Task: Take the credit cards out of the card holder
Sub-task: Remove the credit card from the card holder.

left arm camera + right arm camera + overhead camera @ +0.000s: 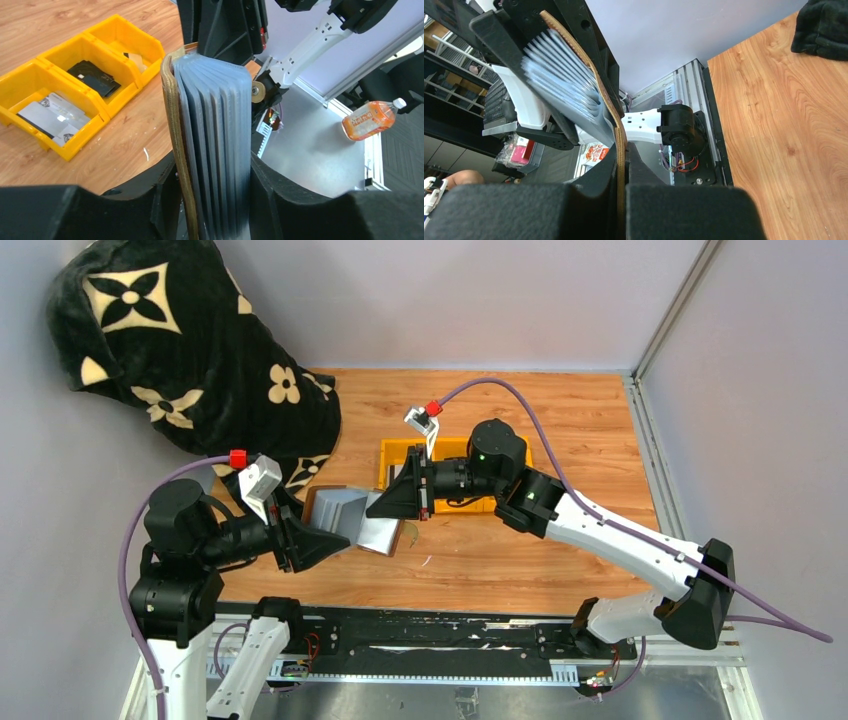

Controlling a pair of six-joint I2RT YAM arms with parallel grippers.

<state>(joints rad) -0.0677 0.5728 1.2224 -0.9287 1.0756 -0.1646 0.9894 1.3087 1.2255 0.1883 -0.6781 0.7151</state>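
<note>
My left gripper (pixel 320 540) and right gripper (pixel 385 505) hem the card holder (pixel 345 515) in. Yellow tray (pixel 392 452) blocks behind; table (pixel 580 420) lies open rightward.

Overhead, the yellow tray (pixel 396 453) is mostly hidden behind the right gripper (pixel 374 509). In the left wrist view the card holder (pixel 215 125) runs off the bottom edge; print on the grey card (pixel 52 112) at left is too small to read.

Leather card holder (pixel 210 140), glossy plastic tray (pixel 80 142), wood-grain table (pixel 580 420)
</note>
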